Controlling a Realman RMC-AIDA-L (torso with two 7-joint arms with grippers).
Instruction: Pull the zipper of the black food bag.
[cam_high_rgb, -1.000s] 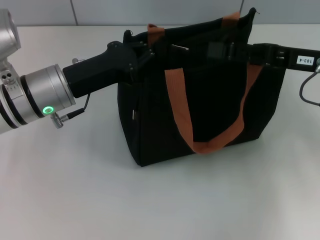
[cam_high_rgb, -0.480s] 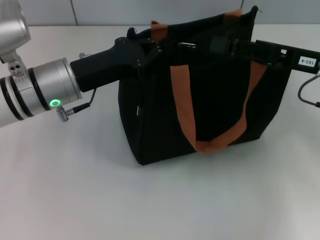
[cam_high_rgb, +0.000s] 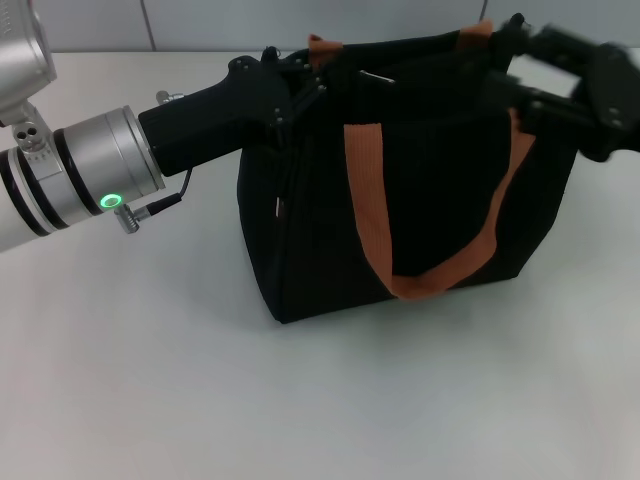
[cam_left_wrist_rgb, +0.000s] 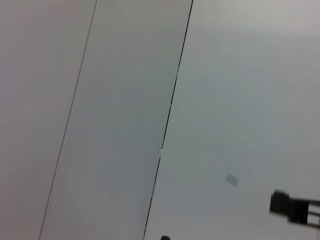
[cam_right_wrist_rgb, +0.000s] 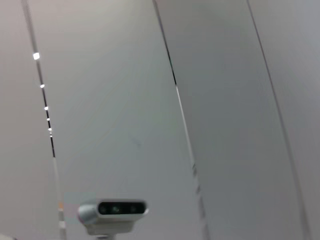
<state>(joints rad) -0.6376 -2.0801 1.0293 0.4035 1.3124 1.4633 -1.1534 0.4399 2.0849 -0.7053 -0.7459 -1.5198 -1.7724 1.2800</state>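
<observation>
The black food bag (cam_high_rgb: 420, 190) stands in the middle of the white table, with an orange-brown strap handle (cam_high_rgb: 400, 215) hanging down its front. My left gripper (cam_high_rgb: 300, 88) is at the bag's top left corner, its black fingers closed on the fabric edge there. My right gripper (cam_high_rgb: 545, 75) is blurred at the bag's top right corner, beside the far strap. A thin silver glint (cam_high_rgb: 376, 74) shows on the bag's top edge; I cannot tell whether it is the zipper pull. Neither wrist view shows the bag.
The white table (cam_high_rgb: 300, 400) stretches in front of and to the left of the bag. A grey panelled wall (cam_high_rgb: 230, 22) runs behind it. The right wrist view shows the wall and my left wrist camera (cam_right_wrist_rgb: 114, 212).
My right gripper has drawn back from over the bag's top towards its right end and is blurred by motion. My left gripper and the bag's left corner rose slightly.
</observation>
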